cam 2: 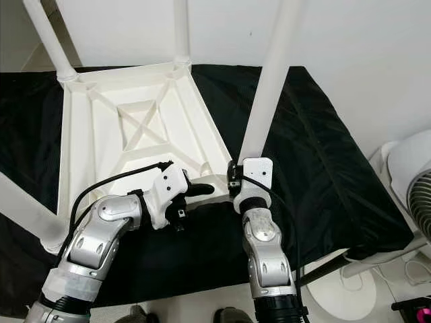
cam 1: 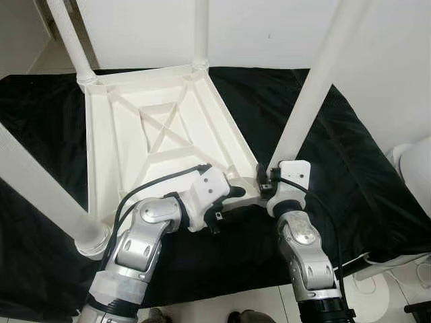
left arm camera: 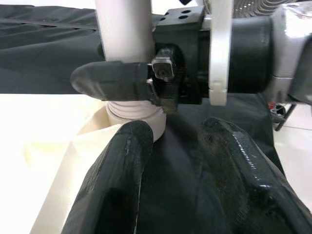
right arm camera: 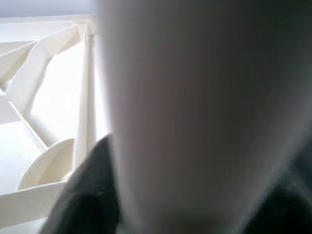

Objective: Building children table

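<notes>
A white children's table (cam 1: 155, 128) lies upside down on a black cloth (cam 1: 350, 161), its legs pointing up. My right gripper (cam 1: 266, 180) is shut on the near right leg (cam 1: 310, 94), just above the socket at the table's corner. In the right wrist view this leg (right arm camera: 195, 112) sits between the dark fingers (right arm camera: 92, 185). My left gripper (cam 1: 232, 195) is low beside the same corner, open. In the left wrist view its fingers (left arm camera: 117, 185) are spread over the table's edge and the cloth, just short of the leg (left arm camera: 124, 34).
Other white legs rise at the near left (cam 1: 40, 195), far left (cam 1: 71, 40) and far middle (cam 1: 201, 30). A white fan (cam 2: 414, 182) stands on the floor to the right, past the cloth's edge. A white wall runs behind.
</notes>
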